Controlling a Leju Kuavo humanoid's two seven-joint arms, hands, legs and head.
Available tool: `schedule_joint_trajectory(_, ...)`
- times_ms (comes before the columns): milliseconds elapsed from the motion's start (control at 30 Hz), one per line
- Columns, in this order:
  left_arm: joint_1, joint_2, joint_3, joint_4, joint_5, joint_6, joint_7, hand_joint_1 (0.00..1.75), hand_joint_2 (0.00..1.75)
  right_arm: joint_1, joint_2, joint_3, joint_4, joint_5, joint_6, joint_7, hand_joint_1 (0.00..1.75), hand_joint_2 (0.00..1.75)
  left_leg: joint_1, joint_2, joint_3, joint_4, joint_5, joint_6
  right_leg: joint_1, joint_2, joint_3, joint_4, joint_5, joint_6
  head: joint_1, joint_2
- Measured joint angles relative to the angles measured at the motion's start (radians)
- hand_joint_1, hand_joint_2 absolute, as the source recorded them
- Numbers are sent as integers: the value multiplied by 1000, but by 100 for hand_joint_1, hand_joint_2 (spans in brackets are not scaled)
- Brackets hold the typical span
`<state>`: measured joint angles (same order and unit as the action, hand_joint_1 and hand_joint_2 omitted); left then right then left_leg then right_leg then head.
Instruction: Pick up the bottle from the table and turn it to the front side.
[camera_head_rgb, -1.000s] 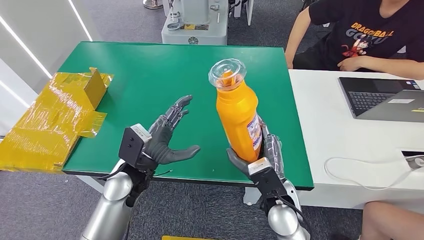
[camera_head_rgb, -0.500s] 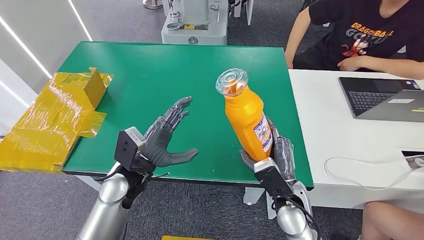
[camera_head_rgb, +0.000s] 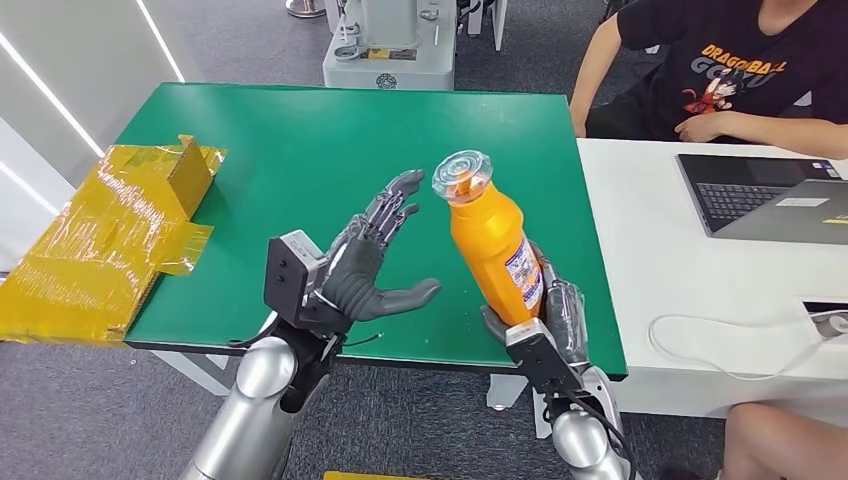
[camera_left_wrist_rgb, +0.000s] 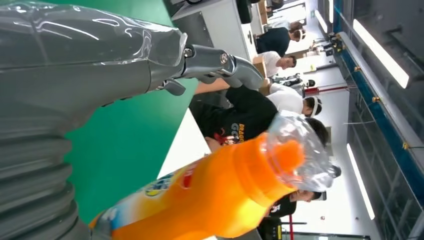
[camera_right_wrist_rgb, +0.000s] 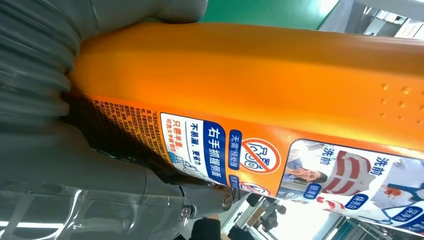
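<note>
An orange bottle (camera_head_rgb: 492, 242) with a clear plastic cap stands tilted above the near right part of the green table (camera_head_rgb: 300, 150). My right hand (camera_head_rgb: 540, 320) grips its lower end, and a printed label faces right. The right wrist view has the label (camera_right_wrist_rgb: 280, 165) close up against the orange bottle (camera_right_wrist_rgb: 250, 70). My left hand (camera_head_rgb: 365, 265) is open, fingers spread, just left of the bottle and apart from it. In the left wrist view the bottle (camera_left_wrist_rgb: 210, 195) lies beyond my left hand (camera_left_wrist_rgb: 100, 65).
A yellow taped cardboard box (camera_head_rgb: 110, 235) sits at the table's left edge. A white desk (camera_head_rgb: 680, 270) with a laptop (camera_head_rgb: 770, 195) adjoins on the right, where a person in a black shirt (camera_head_rgb: 740, 70) sits. A machine base (camera_head_rgb: 390, 45) stands behind the table.
My left hand has risen and moved right, closer to the bottle. The bottle stays in my right hand and has shifted slightly.
</note>
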<state>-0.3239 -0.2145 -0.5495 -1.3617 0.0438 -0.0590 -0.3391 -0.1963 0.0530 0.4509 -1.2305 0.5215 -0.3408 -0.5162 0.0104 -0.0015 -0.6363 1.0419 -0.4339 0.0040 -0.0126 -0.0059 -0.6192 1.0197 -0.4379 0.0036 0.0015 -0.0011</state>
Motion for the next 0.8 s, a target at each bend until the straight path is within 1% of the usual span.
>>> schedule_joint_trajectory(167,-49,-14,-13,40,-25,15,0,0,175,-19,0,0,27,-17,-10,-16,175,175,0,0,0,0,0,0,0,0,0,0,0,0,0,0)
schedule_joint_trajectory(400,-148,-38,-15,182,-32,50,19,0,175,-72,2,0,72,-35,-17,-28,175,175,0,0,0,0,1,0,0,0,0,0,1,0,0,0)
schedule_joint_trajectory(600,-195,-63,-15,302,-28,61,23,0,175,-106,9,0,106,-57,-25,-41,175,175,0,0,0,0,1,0,0,0,0,0,1,0,0,0)
schedule_joint_trajectory(800,-216,-77,-15,381,-16,44,23,0,175,-135,12,-1,140,-68,-31,-54,175,175,0,0,0,0,1,0,0,0,0,0,1,0,0,0)
